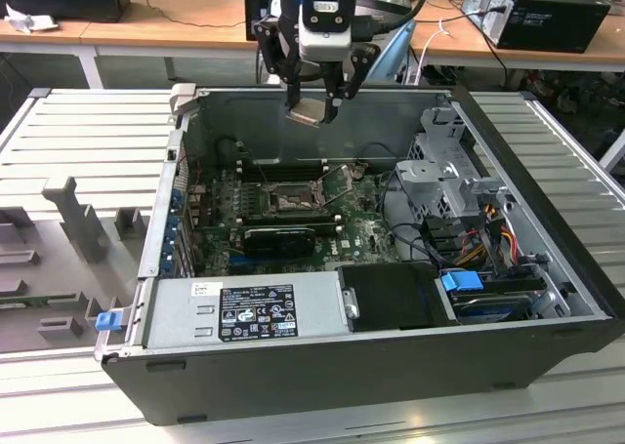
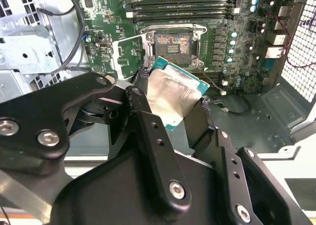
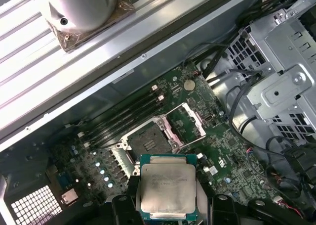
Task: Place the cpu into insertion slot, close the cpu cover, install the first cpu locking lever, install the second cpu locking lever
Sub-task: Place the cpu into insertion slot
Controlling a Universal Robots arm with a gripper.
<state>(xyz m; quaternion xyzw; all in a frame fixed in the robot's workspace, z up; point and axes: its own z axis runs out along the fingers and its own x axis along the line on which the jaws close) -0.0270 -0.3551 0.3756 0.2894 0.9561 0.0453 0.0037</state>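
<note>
End effector (image 1: 313, 106) around flat silver-grey cpu (image 3: 168, 188)

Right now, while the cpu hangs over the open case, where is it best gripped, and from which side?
Probably by two opposite edges, from above, as the gripper holds the cpu now: it is thin and flat, so only its edges offer purchase.
</note>
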